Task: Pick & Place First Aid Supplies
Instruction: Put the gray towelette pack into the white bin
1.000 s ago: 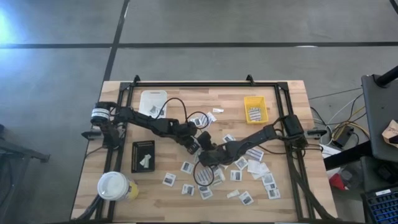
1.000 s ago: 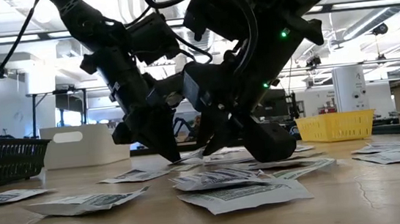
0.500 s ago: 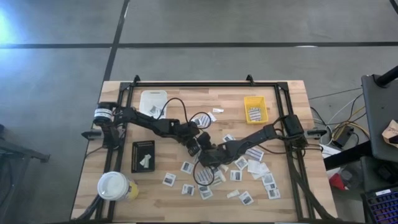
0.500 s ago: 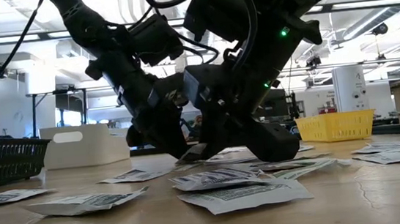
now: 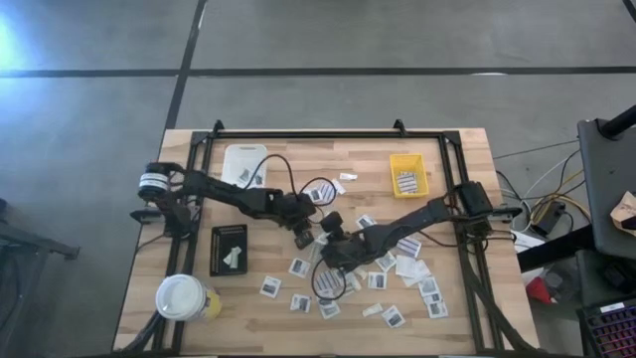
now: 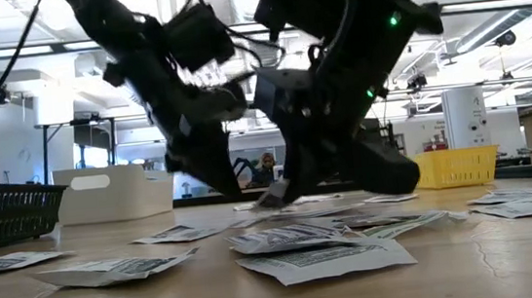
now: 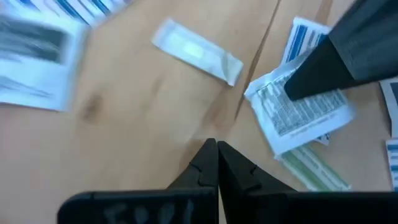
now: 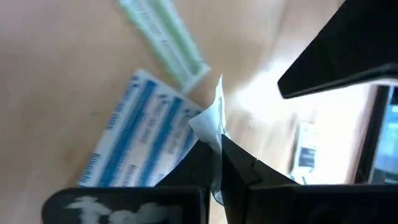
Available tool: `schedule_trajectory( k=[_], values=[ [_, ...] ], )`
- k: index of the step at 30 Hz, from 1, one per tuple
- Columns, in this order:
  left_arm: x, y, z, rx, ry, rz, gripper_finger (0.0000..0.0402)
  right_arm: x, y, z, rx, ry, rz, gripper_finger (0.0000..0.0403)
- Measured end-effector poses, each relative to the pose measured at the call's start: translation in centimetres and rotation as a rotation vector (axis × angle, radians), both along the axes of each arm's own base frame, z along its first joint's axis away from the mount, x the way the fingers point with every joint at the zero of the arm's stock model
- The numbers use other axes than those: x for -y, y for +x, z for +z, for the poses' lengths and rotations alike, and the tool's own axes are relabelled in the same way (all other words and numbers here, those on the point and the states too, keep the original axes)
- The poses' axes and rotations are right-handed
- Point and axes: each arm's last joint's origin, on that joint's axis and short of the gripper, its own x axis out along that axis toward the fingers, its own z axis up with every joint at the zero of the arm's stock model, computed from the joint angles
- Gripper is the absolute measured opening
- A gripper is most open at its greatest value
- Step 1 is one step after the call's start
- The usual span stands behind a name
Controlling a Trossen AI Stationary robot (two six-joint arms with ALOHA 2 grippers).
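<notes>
A: Item: packet [image 8: 211,121], white, printed. Location?
B: Mid-table, pinched by one edge in the right gripper [image 8: 219,144], fingers closed on it. In the left wrist view the same packet [image 7: 298,112] sits under a dark fingertip, overlying a blue-striped strip and a greenish one.

A: Left gripper [image 7: 217,163]?
B: Fingers pressed together, holding nothing, just beside the right one above bare wood.

A: Stock placed?
B: A few pieces in the yellow tray [image 5: 408,175], some in the white tray [image 5: 243,162], one or two on the black tray [image 5: 229,248].

A: Stock outstanding?
B: Most of it: loose packets [image 5: 393,316] scattered over the near half of the table. Task judged early.

A: Change from a second ago?
B: Right fingers have gone from part open to clamped on the packet; the left arm has risen slightly.
</notes>
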Motion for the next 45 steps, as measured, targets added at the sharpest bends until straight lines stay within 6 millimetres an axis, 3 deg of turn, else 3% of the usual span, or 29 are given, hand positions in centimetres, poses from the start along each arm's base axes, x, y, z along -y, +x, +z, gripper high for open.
schedule_trajectory(
  k=[4, 11, 16, 22, 32, 39, 45],
  values=[
    [1.3, -0.3, 1.2, 0.028, 0.087, -0.097, 0.0000, -0.1, -0.5, 1.3, 0.016, 0.025, -0.037, 0.0013],
    [5.6, -0.4, 2.0, 0.086, 0.264, -0.299, 0.0000, 0.4, -2.3, 4.4, 0.031, 0.068, -0.106, 0.0013],
    [7.3, -0.7, 2.2, 0.096, 0.430, -0.278, 0.0000, 0.6, -4.0, 6.4, 0.050, 0.150, -0.113, 0.0013],
    [8.0, -0.4, 2.7, 0.161, 0.447, -0.259, 0.0000, 1.1, -6.7, 7.7, 0.087, 0.323, -0.168, 0.0013],
    [8.1, 0.2, 3.4, 0.241, 0.465, -0.271, 0.0007, 1.9, -10.2, 5.7, 0.209, 0.492, -0.336, 0.0013],
    [8.2, 0.2, 3.3, 0.248, 0.453, -0.329, 0.0057, 1.8, -10.1, 5.0, 0.339, 0.612, -0.288, 0.0013],
    [8.4, 0.4, 3.6, 0.283, 0.438, -0.335, 0.0104, 1.4, -9.5, 5.6, 0.440, 0.705, -0.221, 0.0013]
  ],
)
